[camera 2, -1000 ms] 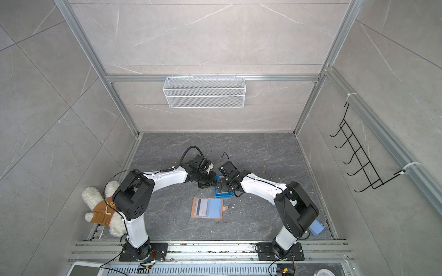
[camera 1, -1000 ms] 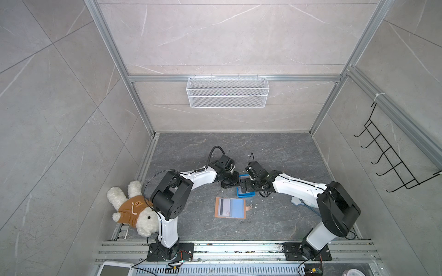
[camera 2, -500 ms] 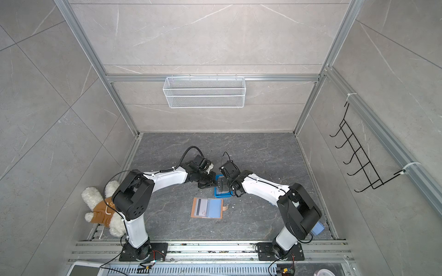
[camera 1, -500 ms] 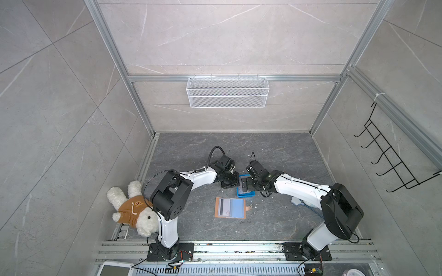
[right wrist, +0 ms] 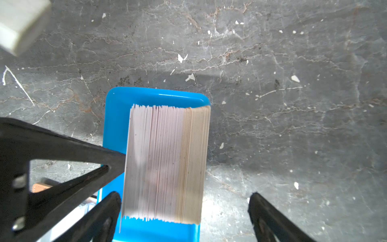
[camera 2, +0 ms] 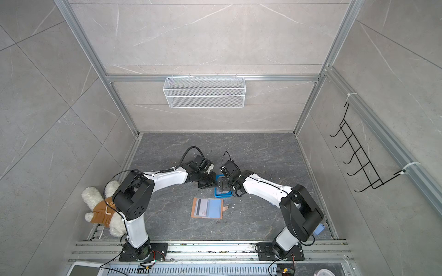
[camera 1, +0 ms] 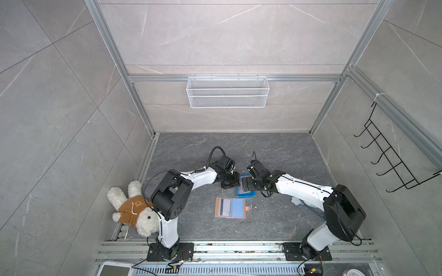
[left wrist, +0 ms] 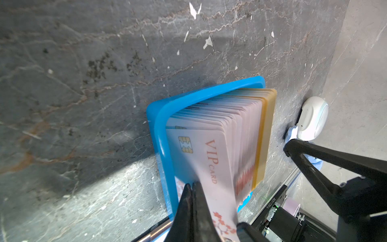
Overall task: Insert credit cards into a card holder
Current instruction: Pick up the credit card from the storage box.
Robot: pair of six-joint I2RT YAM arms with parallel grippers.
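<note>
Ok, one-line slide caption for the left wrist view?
Left gripper, shut, with its tips at the front VIP card of a stack of credit cards standing in a blue tray.

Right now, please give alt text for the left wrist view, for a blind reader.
A stack of credit cards stands on edge in a blue tray on a grey stone surface. The shut left gripper touches the front card, printed VIP CARD with a gold chip.

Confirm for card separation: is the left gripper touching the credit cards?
Touching. The right wrist view shows the left gripper butting against the outermost of the credit cards.
</note>
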